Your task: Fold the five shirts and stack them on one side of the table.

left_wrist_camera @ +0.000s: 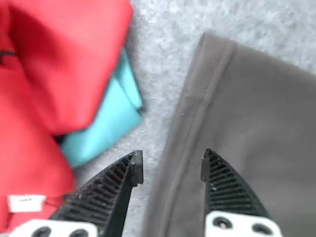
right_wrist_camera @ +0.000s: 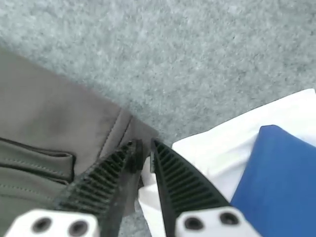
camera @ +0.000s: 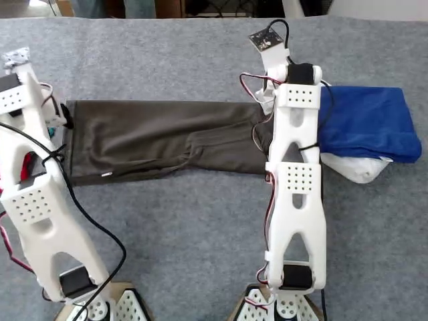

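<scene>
A dark olive shirt lies folded into a long strip across the middle of the grey table. At its left end my left gripper is open, its fingers standing either side of the shirt's hem; in the high view the left gripper sits at that edge. My right gripper is at the strip's right corner, shut on the cloth there, with the right gripper under its arm in the high view.
A folded blue shirt rests on a white shirt at the right. A red shirt and a teal shirt lie by the left arm. The grey table is bare in front of the strip.
</scene>
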